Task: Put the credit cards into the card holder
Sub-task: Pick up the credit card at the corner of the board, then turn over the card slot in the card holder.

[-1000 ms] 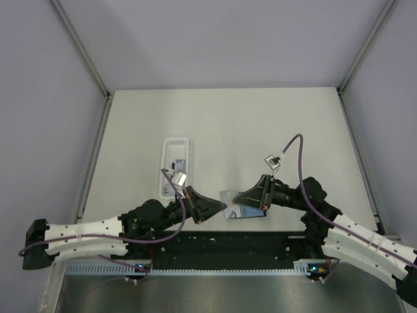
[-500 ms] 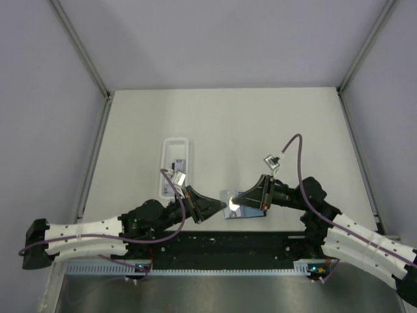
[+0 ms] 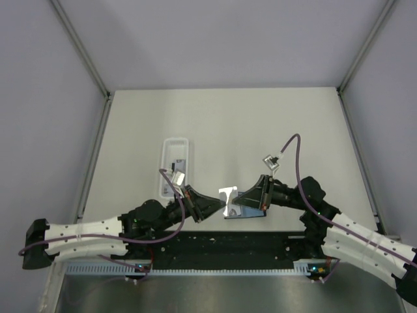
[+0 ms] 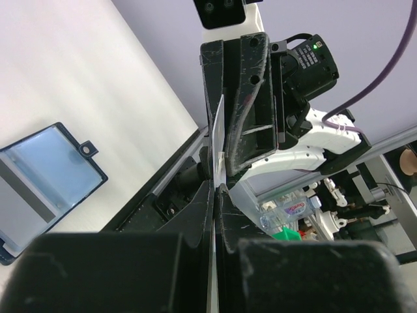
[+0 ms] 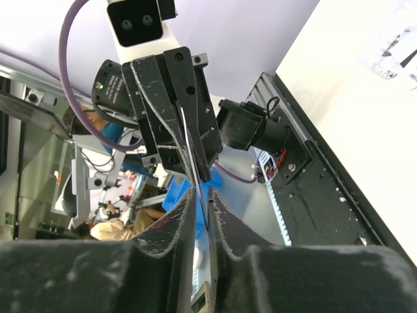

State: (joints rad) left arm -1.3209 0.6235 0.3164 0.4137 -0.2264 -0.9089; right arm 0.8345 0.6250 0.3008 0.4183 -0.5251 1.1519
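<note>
Pale surface [image 3: 260,130] between grey walls [image 3: 195,39] carries the open card holder [image 3: 249,212], and near it we see the left pincer [image 3: 221,203] pinching a credit card [image 3: 228,193] held roughly flat, with the right pincer [image 3: 236,199] flanking it, its grip unclear.

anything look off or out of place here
One thing: a credit card is held roughly flat in mid-air, pinched by the left gripper, with the right gripper straddling it from the other side. It is not in the open card holder lying on the table. Nothing looks spilled or damaged.
</note>
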